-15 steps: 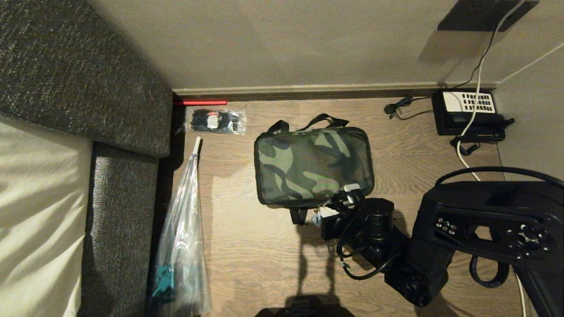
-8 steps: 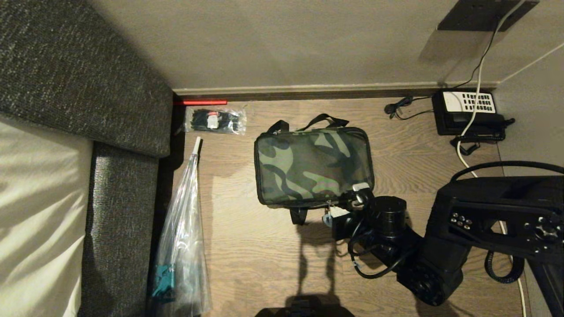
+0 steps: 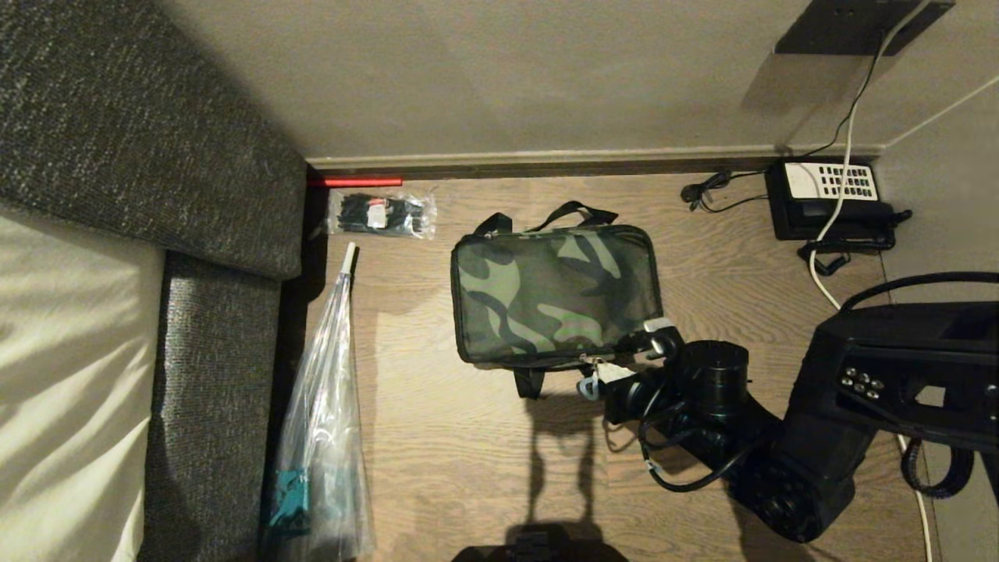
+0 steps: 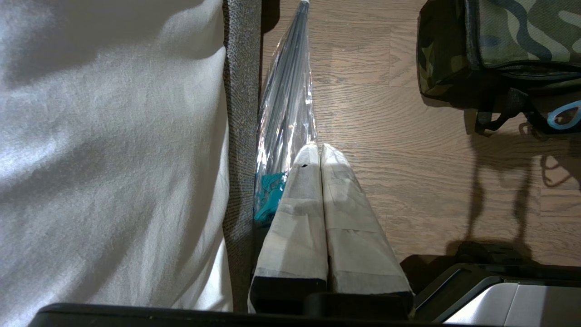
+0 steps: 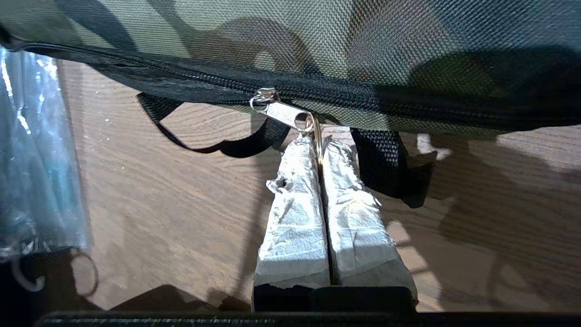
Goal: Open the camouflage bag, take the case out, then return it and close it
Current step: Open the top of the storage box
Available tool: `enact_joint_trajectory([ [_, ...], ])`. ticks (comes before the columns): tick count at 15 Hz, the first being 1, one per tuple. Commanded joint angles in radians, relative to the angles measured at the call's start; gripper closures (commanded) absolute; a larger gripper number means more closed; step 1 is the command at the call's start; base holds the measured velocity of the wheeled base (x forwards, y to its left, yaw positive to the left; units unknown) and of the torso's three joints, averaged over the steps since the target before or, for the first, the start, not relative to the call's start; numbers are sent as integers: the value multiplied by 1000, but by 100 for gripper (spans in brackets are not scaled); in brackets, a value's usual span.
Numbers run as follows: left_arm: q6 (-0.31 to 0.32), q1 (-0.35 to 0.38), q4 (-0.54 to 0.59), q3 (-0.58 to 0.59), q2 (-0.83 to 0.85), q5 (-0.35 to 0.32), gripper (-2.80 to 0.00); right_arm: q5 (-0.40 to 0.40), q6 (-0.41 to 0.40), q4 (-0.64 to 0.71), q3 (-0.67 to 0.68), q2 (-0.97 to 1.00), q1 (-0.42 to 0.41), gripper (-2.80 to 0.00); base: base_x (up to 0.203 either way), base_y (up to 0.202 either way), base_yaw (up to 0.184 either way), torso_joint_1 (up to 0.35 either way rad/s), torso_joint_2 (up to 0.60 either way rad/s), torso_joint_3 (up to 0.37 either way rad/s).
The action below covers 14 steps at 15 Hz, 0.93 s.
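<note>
We note the camouflage bag (image 3: 556, 293) lying flat on the wood floor (image 3: 437, 453), centre of the head view, long axis running nine to three o'clock, zip seam along its six o'clock edge. The right gripper (image 5: 318, 150) sits at the bag's five o'clock corner, fingers pressed together on the ring (image 5: 316, 132) of the zipper pull (image 5: 279, 109). From our pinch the slider lies toward ten o'clock, seam stretching both ways; we judge the pull must run along that seam. The left gripper (image 4: 321, 152), fingers pressed together on nothing, hangs by the wrapped umbrella (image 4: 286, 104), farther away. Case not visible; bag looks partly unzipped
</note>
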Motion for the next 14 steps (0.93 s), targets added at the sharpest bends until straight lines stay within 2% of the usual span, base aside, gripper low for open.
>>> enact_joint_trajectory([
  [1, -1, 0, 0, 1, -2, 0, 0, 0, 1, -5, 17, -32, 0, 0, 0, 0, 0, 0, 0, 0],
  [14, -1, 0, 0, 0, -2, 0, 0, 4, -25, -7, 36, -54, -56, 0, 0, 0, 0, 0, 0, 0],
])
